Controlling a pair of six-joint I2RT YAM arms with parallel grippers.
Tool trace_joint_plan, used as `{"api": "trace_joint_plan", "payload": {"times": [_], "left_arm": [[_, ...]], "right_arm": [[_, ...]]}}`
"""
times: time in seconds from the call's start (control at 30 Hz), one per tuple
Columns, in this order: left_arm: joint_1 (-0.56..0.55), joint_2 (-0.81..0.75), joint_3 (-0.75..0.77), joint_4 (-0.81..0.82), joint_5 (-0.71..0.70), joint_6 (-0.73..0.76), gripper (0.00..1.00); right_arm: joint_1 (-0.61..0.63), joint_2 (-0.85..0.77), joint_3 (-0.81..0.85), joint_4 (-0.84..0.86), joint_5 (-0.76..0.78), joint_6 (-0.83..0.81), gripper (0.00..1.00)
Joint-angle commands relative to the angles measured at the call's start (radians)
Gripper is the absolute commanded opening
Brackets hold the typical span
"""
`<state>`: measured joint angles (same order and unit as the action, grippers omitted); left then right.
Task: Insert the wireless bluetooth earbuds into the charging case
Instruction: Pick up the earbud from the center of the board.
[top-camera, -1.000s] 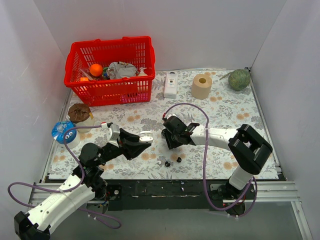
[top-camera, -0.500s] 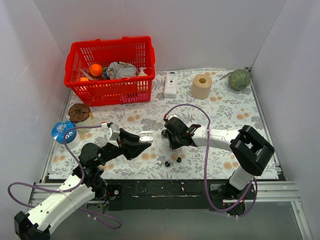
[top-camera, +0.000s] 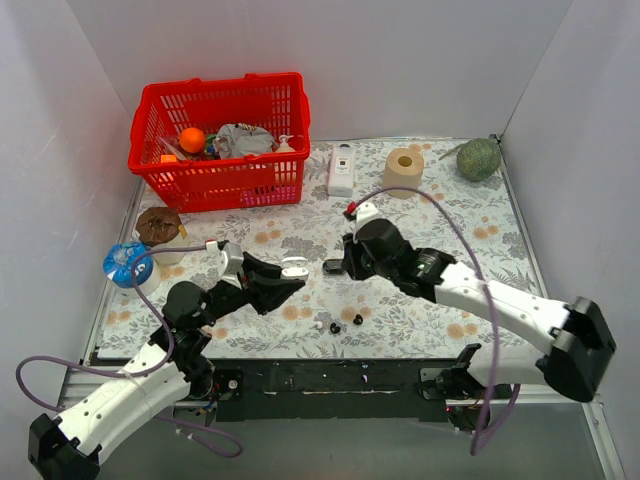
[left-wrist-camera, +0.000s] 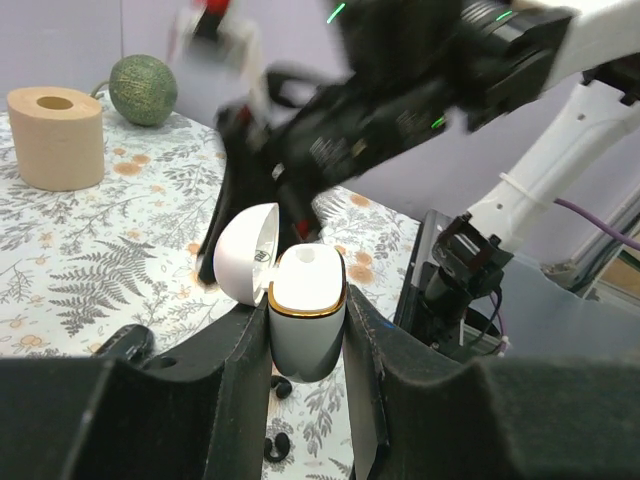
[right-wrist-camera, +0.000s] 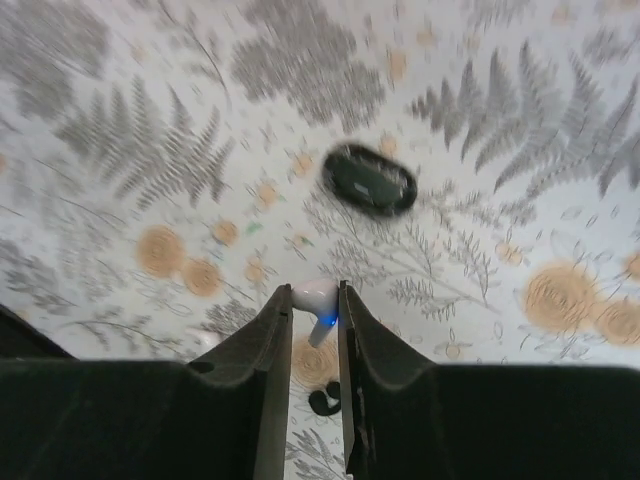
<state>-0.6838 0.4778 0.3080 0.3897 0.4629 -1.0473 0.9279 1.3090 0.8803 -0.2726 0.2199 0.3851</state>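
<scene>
Right gripper (right-wrist-camera: 314, 292) pinched a white earbud (right-wrist-camera: 320, 312) at its tips above the floral mat (right-wrist-camera: 120, 150); a black oval case (right-wrist-camera: 370, 180) lay just ahead, one black earbud (right-wrist-camera: 322, 402) beneath, a white earbud on the mat to the left, bare mat to the right. Left gripper (left-wrist-camera: 305, 345) was clamped on the open-lidded charging case (left-wrist-camera: 303, 300), held off the mat, close opposite the right tips. Both forearms stretched low toward each other, a small gap between them.

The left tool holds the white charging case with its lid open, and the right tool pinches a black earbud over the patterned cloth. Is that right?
Not quite: the earbud in the right tool is white, not black, as the right wrist view shows. The rest stands: the left tool holds the white charging case, lid open.
</scene>
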Motion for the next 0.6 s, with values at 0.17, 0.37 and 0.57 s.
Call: {"api": "trace_joint_plan", "payload": {"times": [0.17,0.37,0.57], "left_arm": [[-0.003,0.246,0.147,0.244,-0.069,0.056,0.00],[-0.005,0.407,0.264,0.382,-0.011,0.113,0.00],[-0.005,0.513,0.358,0.420,0.031,0.159,0.00]], "right_arm": [[0.014,-0.324,0.252,0.070,-0.054,-0.230,0.01],[0.022,-0.343,0.385,0.070,-0.243,-0.284,0.01],[0.031,-0.312,0.465,0.065,-0.309,-0.295,0.01]]}}
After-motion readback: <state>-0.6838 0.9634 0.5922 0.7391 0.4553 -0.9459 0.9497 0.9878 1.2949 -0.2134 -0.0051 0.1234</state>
